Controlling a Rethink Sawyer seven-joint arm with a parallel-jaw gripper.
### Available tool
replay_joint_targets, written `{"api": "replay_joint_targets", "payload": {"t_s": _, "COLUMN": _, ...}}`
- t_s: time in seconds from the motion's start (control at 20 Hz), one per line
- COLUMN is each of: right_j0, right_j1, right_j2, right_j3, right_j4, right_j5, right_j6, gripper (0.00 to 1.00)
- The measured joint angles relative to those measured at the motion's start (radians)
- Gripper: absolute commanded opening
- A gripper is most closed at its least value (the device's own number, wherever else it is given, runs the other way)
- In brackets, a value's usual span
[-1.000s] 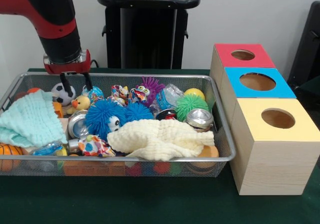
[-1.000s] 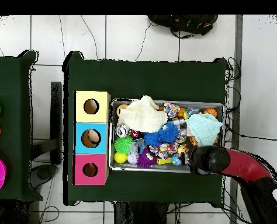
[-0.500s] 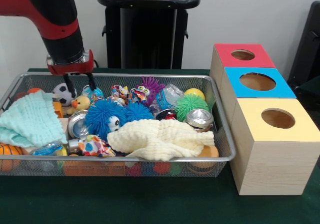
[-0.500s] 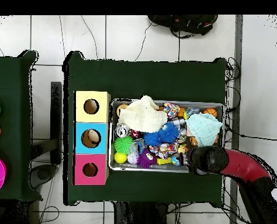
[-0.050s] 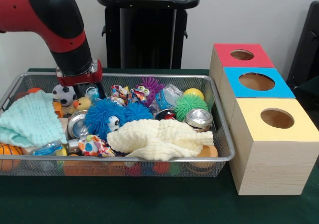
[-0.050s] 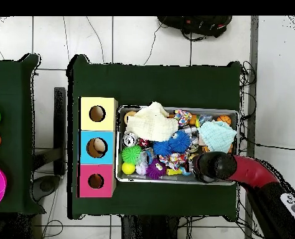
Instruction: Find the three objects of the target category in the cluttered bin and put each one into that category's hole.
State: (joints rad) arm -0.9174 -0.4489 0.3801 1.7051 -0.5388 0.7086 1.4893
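Green cloth-covered table (image 5: 149, 204) bearing a wire mesh bin (image 5: 222, 134) crammed with toys, cloths and cans. Beside it, three wooden boxes with round holes: yellow-topped (image 5: 299, 129), blue-topped (image 5: 281, 89), red-topped (image 5: 259, 59). Red and black arm's gripper (image 5: 87, 90) lowered into the bin's far corner to the right of black-and-white soccer ball (image 5: 62, 94) and yellow rubber duck (image 5: 79, 104); grip hidden, cannot tell.

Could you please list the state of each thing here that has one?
Gripper: lowered into the bin, fingers hidden.
Bin: full of clutter.
Cream cloth: crumpled over toys.
Green cloth: bunched at one end.
Cans: lying at various angles.
Boxes: holes open, uncovered.
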Motion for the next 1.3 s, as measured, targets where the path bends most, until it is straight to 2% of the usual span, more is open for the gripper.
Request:
{"api": "replay_joint_targets", "payload": {"t_s": 0.8, "right_j0": -0.003, "right_j1": 0.004, "right_j2": 0.011, "right_j3": -0.008, "right_j4": -0.001, "right_j5": 0.009, "right_j6": 0.0, "gripper": 1.0}}
{"api": "replay_joint_targets", "payload": {"t_s": 1.3, "right_j0": 0.027, "right_j1": 0.005, "right_j2": 0.011, "right_j3": -0.05, "right_j4": -0.002, "right_j5": 0.105, "right_j6": 0.0, "gripper": 1.0}}
